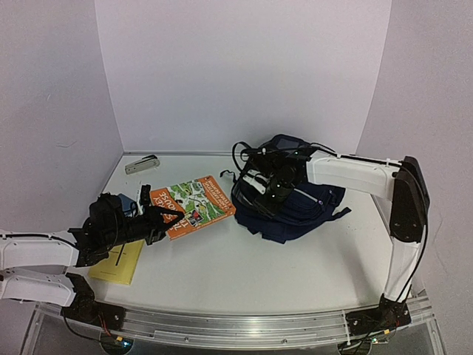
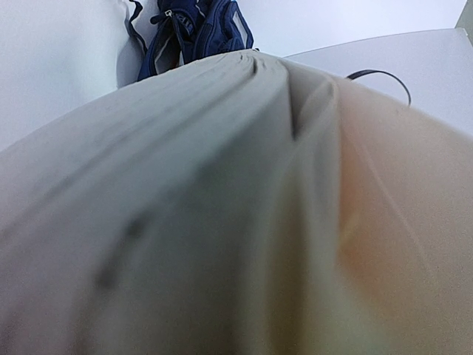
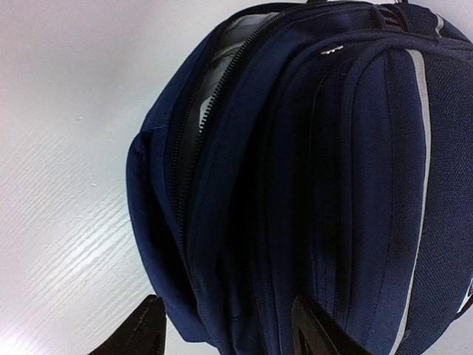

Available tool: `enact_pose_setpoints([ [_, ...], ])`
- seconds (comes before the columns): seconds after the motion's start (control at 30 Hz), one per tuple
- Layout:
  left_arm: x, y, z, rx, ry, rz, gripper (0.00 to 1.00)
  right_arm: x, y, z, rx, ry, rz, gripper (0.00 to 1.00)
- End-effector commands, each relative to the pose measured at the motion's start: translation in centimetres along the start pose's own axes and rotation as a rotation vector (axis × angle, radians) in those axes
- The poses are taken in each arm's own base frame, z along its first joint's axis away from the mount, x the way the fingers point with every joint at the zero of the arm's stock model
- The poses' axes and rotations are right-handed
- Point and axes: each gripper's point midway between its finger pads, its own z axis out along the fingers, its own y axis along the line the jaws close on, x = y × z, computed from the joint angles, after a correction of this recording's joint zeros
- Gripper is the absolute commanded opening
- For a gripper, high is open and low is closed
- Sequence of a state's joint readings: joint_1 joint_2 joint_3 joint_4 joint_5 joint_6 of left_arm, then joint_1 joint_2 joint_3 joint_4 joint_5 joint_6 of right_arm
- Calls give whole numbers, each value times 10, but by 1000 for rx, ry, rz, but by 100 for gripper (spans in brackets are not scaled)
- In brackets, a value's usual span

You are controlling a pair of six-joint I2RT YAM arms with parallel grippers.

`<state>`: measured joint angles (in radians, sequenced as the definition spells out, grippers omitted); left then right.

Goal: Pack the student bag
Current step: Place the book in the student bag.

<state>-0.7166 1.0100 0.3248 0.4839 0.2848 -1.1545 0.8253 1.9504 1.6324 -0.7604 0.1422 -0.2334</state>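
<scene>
The student bag, dark navy with pale zip lines, lies at the table's centre right. In the right wrist view the student bag has its main zip parted, with pale lining showing at the top. My right gripper hovers over the bag's left side. It stands open, one fingertip over the table and the other over the fabric. My left gripper is shut on the left edge of an orange-covered book, whose pale page edges fill the left wrist view.
A yellow notebook lies at the near left beneath the left arm. A grey stapler-like object sits at the far left by the back wall. A small blue item lies beside the left gripper. White walls enclose the table.
</scene>
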Motion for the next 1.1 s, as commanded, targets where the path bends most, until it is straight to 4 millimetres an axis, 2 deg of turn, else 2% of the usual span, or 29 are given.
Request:
enact_pose_setpoints([
  [0.0, -17, -42, -8, 150, -73, 52, 0, 11, -13, 19, 103, 38, -41, 59],
  [0.1, -17, -39, -10, 143, -79, 51, 0, 15, -15, 23, 134, 44, -57, 58],
  [0.2, -17, -36, -10, 139, -81, 47, 0, 19, -25, 30, 207, 56, -94, 52],
  [0.3, -15, -34, -9, 135, -75, 43, 0, 15, -29, 29, 232, 41, -95, 30],
  [0.37, -14, -32, -7, 132, -68, 42, 0, 7, -25, 21, 199, 5, -73, 13],
  [0.43, -12, -28, -5, 126, -56, 40, 0, -3, -24, 11, 174, -33, -54, 2],
  [0.67, -5, -19, 6, 129, -20, 32, 0, -54, -24, -48, 63, -212, 18, 0],
  [0.8, -5, -24, 17, 153, 1, 43, 0, -76, -30, -77, 45, -289, 23, 0],
  [1.07, -7, -60, 52, 290, 69, 94, 0, -98, -45, -104, 76, -355, 14, 0],
])
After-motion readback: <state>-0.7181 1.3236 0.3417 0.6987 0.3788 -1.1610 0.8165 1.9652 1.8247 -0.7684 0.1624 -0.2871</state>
